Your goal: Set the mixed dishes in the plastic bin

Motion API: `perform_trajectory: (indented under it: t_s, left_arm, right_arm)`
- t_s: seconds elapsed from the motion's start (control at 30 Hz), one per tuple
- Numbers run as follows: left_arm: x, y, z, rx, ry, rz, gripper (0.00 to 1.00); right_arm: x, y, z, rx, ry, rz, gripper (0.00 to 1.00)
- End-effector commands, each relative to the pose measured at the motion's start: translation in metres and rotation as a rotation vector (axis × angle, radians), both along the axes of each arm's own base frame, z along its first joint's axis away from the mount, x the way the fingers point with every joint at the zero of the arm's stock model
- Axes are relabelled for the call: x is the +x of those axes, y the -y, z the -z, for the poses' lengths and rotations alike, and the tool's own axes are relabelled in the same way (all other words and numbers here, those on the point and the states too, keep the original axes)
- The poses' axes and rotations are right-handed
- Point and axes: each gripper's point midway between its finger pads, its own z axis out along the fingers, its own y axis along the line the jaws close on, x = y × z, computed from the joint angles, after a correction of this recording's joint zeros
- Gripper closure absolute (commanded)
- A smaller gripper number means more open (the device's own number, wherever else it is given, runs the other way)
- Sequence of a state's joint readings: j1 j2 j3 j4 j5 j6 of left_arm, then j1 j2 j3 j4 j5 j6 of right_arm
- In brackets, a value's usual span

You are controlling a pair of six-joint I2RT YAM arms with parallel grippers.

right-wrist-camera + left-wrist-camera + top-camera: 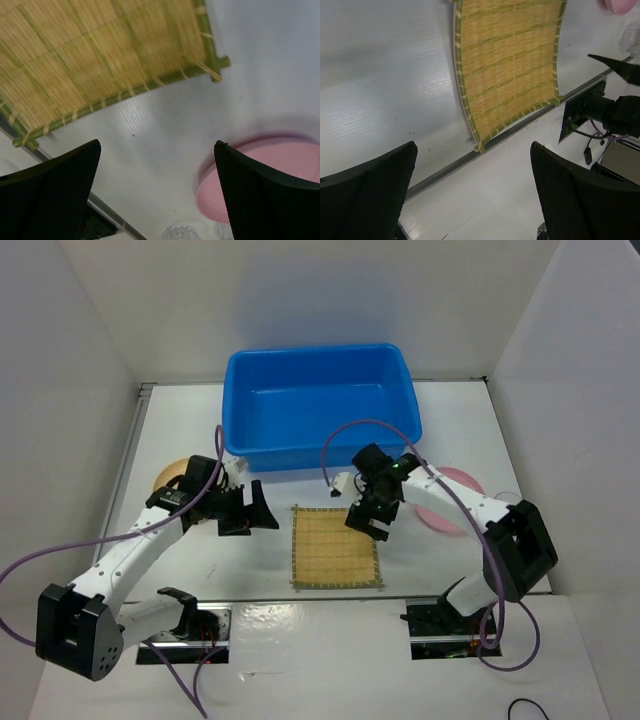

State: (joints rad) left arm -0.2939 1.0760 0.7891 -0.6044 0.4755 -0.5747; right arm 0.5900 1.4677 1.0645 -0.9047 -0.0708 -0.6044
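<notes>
Approach phase, nothing yet in the plastic bin [320, 455] beyond both arms: left gripper [252, 520] and right gripper [368, 523] spread wide and empty, poised either side of the bamboo mat [335, 547] lying flat on the counter [450, 430] between them; next, lowering onto a mat edge for a pinch.

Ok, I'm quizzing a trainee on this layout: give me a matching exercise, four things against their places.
Things:
1 bin
2 mat
3 pink plate
4 tan plate

Places:
A partly under the right arm
B far side, middle
C partly under the left arm
D near side, between the arms

Pairs: 1-B, 2-D, 3-A, 4-C
</notes>
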Motion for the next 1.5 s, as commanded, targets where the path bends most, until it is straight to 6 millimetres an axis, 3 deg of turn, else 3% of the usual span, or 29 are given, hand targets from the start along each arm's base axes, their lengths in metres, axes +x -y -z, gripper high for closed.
perform_trajectory:
  t_s: [0.0,0.07,0.13,0.17,0.23,0.27,0.33,0.53,0.7,0.73,0.9,1.03,1.37,1.47]
  left_arm:
    - [-0.001,0.006,0.007,-0.02,-0.022,0.011,0.0]
    - [-0.006,0.013,0.016,-0.047,-0.063,0.046,0.0]
    - [-0.007,0.018,0.022,-0.056,-0.084,0.055,0.0]
    - [-0.004,0.022,0.025,-0.056,-0.083,0.066,0.0]
    - [-0.009,0.023,0.034,-0.055,-0.116,0.06,0.0]
    - [-0.007,0.024,0.037,-0.056,-0.112,0.061,0.0]
    - [-0.006,0.025,0.04,-0.063,-0.124,0.045,0.0]
    - [-0.003,0.035,0.049,-0.067,-0.135,0.049,0.0]
    - [-0.005,0.04,0.073,-0.044,-0.208,0.032,0.0]
    - [-0.005,0.042,0.074,-0.035,-0.208,0.039,0.0]
    - [-0.004,0.034,0.082,0.033,-0.218,0.009,0.0]
    - [-0.003,0.032,0.081,0.037,-0.211,-0.018,0.0]
    - [0.003,0.046,0.077,-0.06,-0.187,-0.028,0.0]
    - [0.006,0.05,0.072,-0.092,-0.169,-0.033,0.0]
  right_arm:
    - [-0.002,-0.015,0.016,-0.045,-0.005,-0.075,0.02]
    - [-0.001,-0.022,0.022,-0.05,-0.017,-0.077,0.03]
    - [0.001,-0.024,0.037,-0.084,-0.03,-0.08,0.17]
    - [0.001,-0.027,0.041,-0.095,-0.03,-0.073,0.35]
    - [0.0,-0.021,0.059,-0.146,-0.061,-0.048,0.58]
    - [-0.003,-0.019,0.066,-0.157,-0.074,-0.049,0.79]
    - [-0.009,-0.011,0.078,-0.187,-0.099,-0.036,0.9]
    - [-0.017,-0.012,0.085,-0.15,-0.107,-0.01,0.98]
    - [-0.018,-0.015,0.083,-0.127,-0.1,0.011,1.0]
    - [-0.017,-0.016,0.079,-0.116,-0.088,0.011,1.0]
    - [0.006,-0.032,0.014,0.01,0.08,0.009,1.0]
    - [-0.001,-0.044,-0.002,0.071,0.049,-0.033,1.0]
    - [-0.02,-0.048,0.04,0.034,-0.086,-0.045,1.0]
    - [-0.016,-0.045,0.047,0.02,-0.069,-0.029,1.0]
